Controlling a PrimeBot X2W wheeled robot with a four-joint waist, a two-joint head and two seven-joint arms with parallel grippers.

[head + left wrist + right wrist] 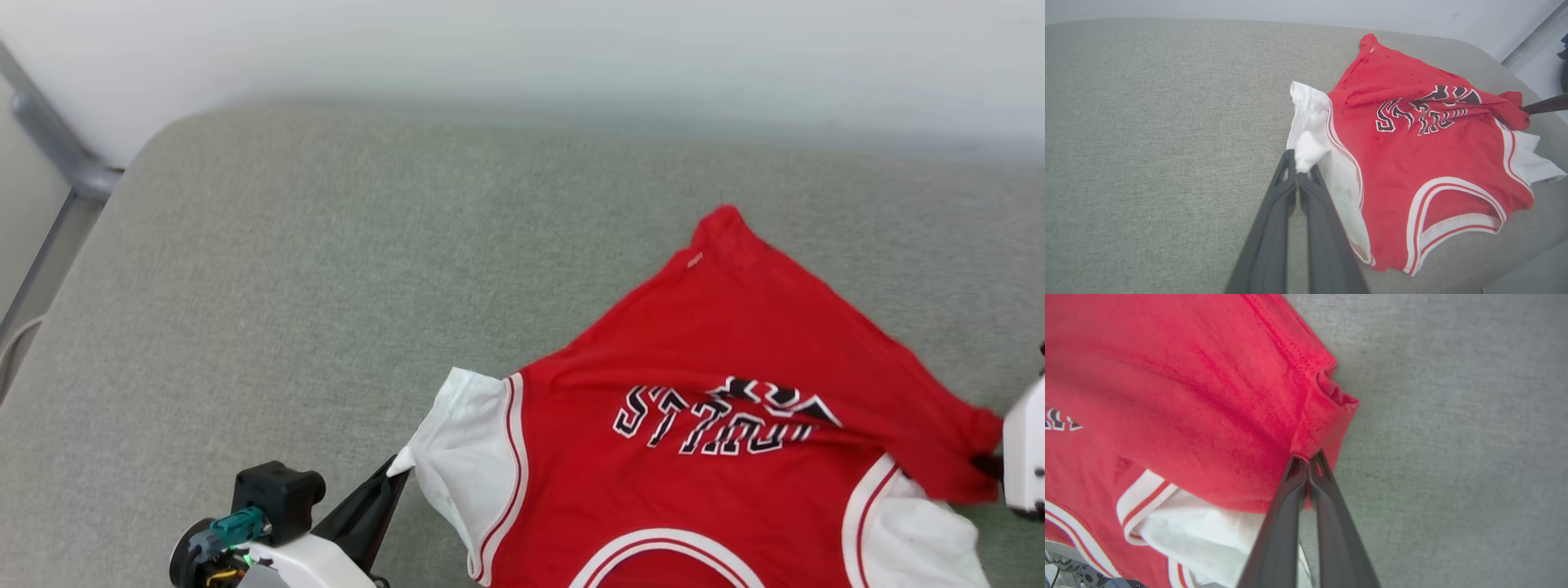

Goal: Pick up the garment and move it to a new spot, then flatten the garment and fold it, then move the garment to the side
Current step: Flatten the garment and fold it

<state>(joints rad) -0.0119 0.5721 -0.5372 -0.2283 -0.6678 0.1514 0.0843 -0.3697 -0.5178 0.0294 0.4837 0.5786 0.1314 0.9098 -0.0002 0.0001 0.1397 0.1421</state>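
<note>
Left wrist view, closest in: pinching the bunched tip of a white sleeve (1310, 122) between the tightly pressed jaws of the left gripper (1297, 165). Right wrist view: gripping a folded red hem corner (1327, 412) in the pressed-together jaws of the right gripper (1308, 457), with the other white sleeve (1208, 535) peeking out from beneath the red cloth. Head view, moving outward: showing the garment (718, 327) lying lettering-up on the near right part of the grey padded surface (326, 286), stretching between the two grippers, with striped collar trim at the bottom edge, black-and-white lettering (718, 420) wrinkling across the chest and one red corner pointing toward the far side. Farther back: running along behind the surface, a pale wall (522, 49); slanting down at far left, a grey metal bar (57, 143).
</note>
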